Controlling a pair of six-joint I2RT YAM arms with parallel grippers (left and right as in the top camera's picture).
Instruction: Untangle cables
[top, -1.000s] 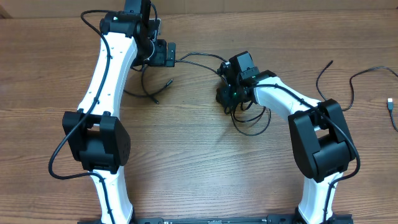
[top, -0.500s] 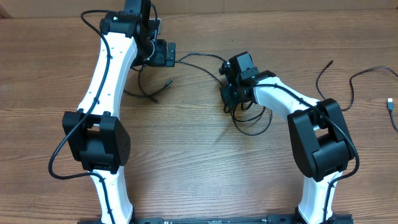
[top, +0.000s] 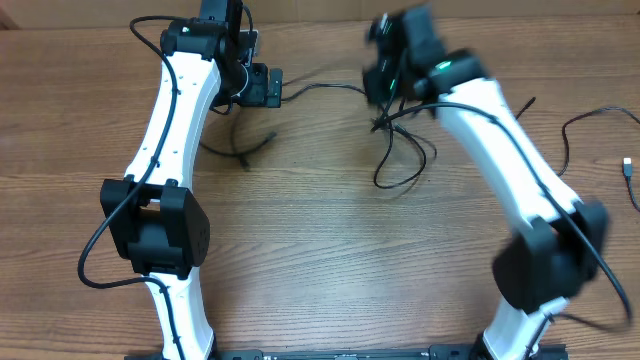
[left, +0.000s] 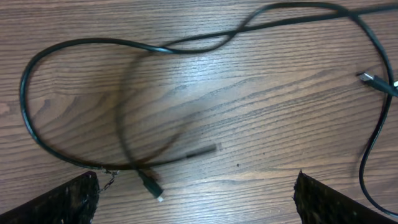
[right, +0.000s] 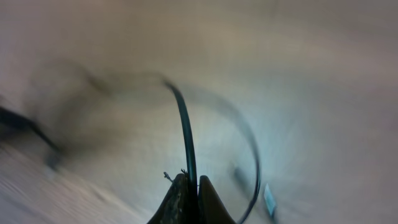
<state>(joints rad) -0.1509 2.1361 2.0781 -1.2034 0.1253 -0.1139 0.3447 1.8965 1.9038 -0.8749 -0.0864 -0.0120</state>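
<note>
Right tool (right: 189, 196): we see it clenched on a strand of the black cable (right: 185, 130), which arcs up out of the pinch. Both views of it are smeared, so we can't judge how deep the bite is.
Left tool (left: 196, 208): released, its fingers (left: 68, 199) spread wide with nothing between them, above the flat loop (left: 28, 118).
Cable position: that loop lies on the surface (top: 320, 270) under the left tool. A hanging bunch (top: 400, 165) droops below the right tool, and a strand runs between the two.
Risk, cinching: we think pulling while the crossing (left: 205, 43) is unresolved could tighten the tangle.
Risk, dragging: with nothing pinning the flat loop, the whole cable may slide along instead of separating.
Risk, snagging: the loose plug (left: 153, 188) lies beside the loop's strand and could catch on it.
Risk, slipping: a shallow pinch could drop the strand.
</note>
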